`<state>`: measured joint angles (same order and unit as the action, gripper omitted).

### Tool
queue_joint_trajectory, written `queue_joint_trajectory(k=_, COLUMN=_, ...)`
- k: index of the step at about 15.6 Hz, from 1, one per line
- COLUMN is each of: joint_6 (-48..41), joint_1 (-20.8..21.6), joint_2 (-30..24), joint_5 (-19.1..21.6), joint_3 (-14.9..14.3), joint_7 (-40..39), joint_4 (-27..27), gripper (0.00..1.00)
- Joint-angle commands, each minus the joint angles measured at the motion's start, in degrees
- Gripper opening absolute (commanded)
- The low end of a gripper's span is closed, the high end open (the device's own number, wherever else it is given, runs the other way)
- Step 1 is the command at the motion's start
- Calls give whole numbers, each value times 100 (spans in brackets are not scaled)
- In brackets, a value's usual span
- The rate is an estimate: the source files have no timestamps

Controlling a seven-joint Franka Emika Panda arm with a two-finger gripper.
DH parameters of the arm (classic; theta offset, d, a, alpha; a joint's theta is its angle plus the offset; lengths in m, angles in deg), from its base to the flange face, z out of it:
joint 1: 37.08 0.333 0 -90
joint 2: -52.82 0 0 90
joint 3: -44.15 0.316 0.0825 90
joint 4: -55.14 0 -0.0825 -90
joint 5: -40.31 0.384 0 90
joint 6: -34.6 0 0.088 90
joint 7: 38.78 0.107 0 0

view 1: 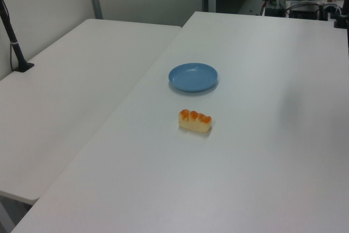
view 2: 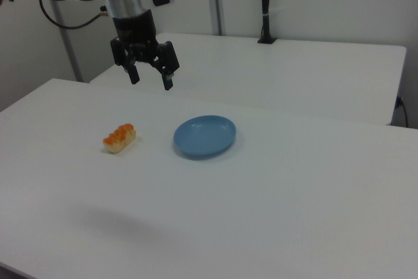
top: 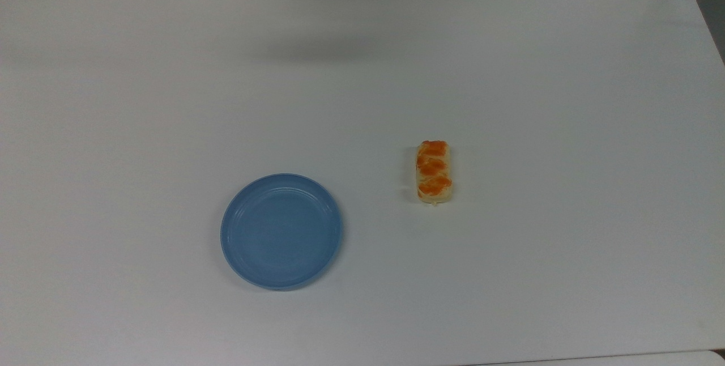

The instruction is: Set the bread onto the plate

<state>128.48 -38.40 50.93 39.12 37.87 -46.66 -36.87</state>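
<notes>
bread (top: 434, 172) top view's right of plate (top: 281, 231)

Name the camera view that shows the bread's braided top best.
The top view: it looks straight down on the bread, so the whole orange-brown braid is laid out along the loaf. The left view catches one pale long side with the glaze as a strip above it, and the right view shows the bread from a low angle, end-on and foreshortened.

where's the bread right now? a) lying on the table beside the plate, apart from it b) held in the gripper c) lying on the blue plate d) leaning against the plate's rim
a: the bread lies flat on the white table with a clear gap of bare tabletop between it and the plate, and the open gripper hangs in the air holding nothing.
</notes>
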Motion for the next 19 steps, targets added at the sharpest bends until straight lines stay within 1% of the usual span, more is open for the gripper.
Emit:
queue_joint_trajectory(k=1, joint_6=139, joint_1=115, joint_2=48, joint_5=93, joint_3=-119, joint_7=-108, joint_4=-19, gripper=100)
queue_joint_trajectory(k=4, joint_6=210, joint_1=203, joint_2=145, joint_5=84, joint_3=-101, joint_7=-74, joint_4=-19, gripper=100)
queue_joint_trajectory(k=9, joint_6=0, joint_1=203, joint_2=110, joint_5=23, joint_3=-75, joint_7=-91, joint_4=-10, gripper=100)
queue_joint_trajectory(k=11, joint_6=-220, joint_1=220, joint_2=92, joint_5=-56, joint_3=-23, joint_7=-108, joint_4=-36, gripper=100)
queue_joint_trajectory(k=13, joint_6=-204, joint_1=238, joint_2=101, joint_5=-65, joint_3=39, joint_7=-143, joint_4=-63, gripper=100)
queue_joint_trajectory(k=15, joint_6=-11, joint_1=430, joint_2=171, joint_5=-57, joint_3=240, joint_7=-38, joint_4=-272, gripper=100)
queue_joint_trajectory(k=16, joint_6=190, joint_1=492, joint_2=215, joint_5=-57, joint_3=302, joint_7=145, joint_4=-387, gripper=100)
queue_joint_trajectory(k=17, joint_6=349, joint_1=545, joint_2=320, joint_5=-39, joint_3=373, joint_7=399, joint_4=-414, gripper=96)
queue_joint_trajectory(k=18, joint_6=481, joint_1=615, joint_2=451, joint_5=-22, joint_3=478, joint_7=602, joint_4=-397, gripper=94)
queue_joint_trajectory(k=19, joint_6=613, joint_1=712, joint_2=618, joint_5=-13, joint_3=522, joint_7=786, joint_4=-345, gripper=95)
